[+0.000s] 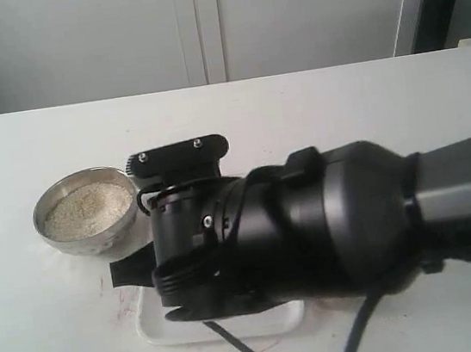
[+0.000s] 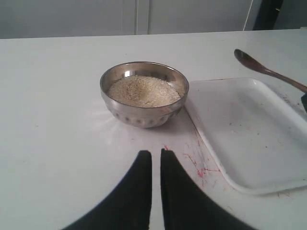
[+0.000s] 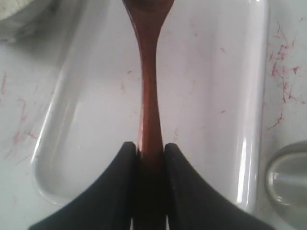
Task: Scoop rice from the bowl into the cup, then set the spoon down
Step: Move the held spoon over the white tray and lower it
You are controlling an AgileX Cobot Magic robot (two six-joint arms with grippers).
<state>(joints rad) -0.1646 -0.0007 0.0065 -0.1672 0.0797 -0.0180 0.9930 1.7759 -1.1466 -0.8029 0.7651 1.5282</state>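
Right wrist view, slim glossy wooden spoon (image 3: 148,96)

My black right arm (image 1: 338,232) hides most of the flat white plastic tray (image 1: 164,326). The slim reddish-brown wooden spoon (image 3: 148,96) loses its bowl at the edge; the small steel cup (image 3: 289,179) is blurred, cropped.

Pretty plain setup: a white rectangular tray (image 2: 249,143) with rounded corners sits flat on a white table (image 2: 57,120), its surface a bit scuffed with tiny reddish specks. Red scribbly marks (image 2: 199,168) stain the tabletop just beside the tray's edge. Pale wall panels (image 1: 198,25) run behind the table.
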